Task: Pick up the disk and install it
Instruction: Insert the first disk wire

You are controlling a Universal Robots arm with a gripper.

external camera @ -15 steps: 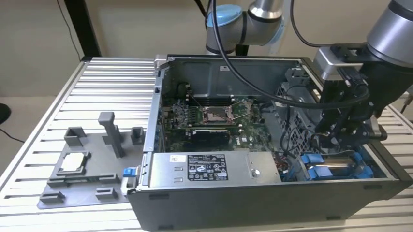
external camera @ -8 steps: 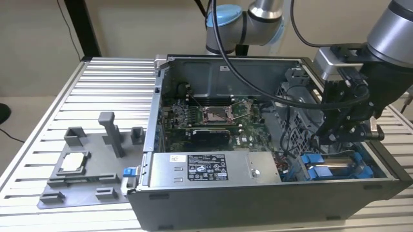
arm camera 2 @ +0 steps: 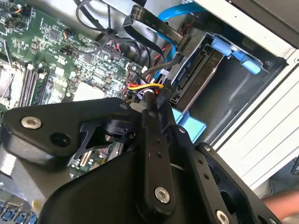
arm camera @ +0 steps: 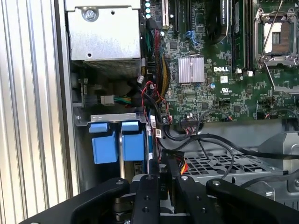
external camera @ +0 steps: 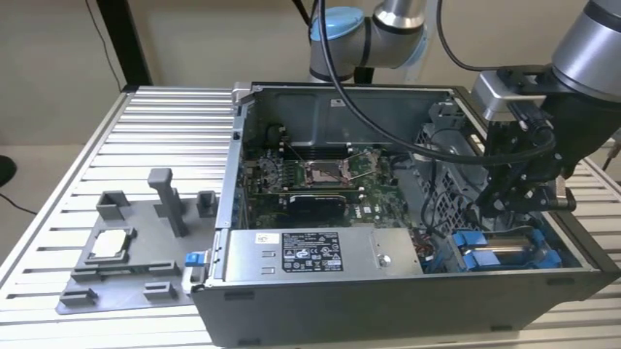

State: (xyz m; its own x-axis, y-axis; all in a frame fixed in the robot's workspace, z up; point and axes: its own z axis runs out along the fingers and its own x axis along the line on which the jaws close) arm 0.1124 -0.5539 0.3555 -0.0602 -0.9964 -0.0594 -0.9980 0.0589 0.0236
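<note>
The open computer case [external camera: 388, 305] stands on the slatted worktop [external camera: 165, 131]. The grey power supply box [external camera: 301, 251] lies along the case's near wall in the exterior view.

The disk [external camera: 505, 243] sits in the drive bay just past the end of the power supply box, toward the exterior view's right, in the corner of the case. Its blue rails show on either side of a strip of silver metal. In the second wrist view the disk [arm camera 2: 198, 74] stands on edge in that bay, with its dark connector edge facing the cables. In the first wrist view its blue tabs [arm camera: 114, 144] lie along the same case wall as the power supply box [arm camera: 105, 37], one compartment further on.

The gripper [external camera: 502, 211] hangs inside the case, over the bay beside the power supply box and close above the disk. In both wrist views the gripper [arm camera: 159, 164] [arm camera 2: 154, 108] has its tips by a bundle of black, red and yellow cables, just beside the disk's blue tabs. The fingers [arm camera: 149, 186] are drawn narrow, tips close together, with a black cable connector visible between them (whether they touch a cable I cannot tell). They are not on the disk.

On the far side of the power supply box from the near wall lies the green motherboard [external camera: 321, 182].
</note>
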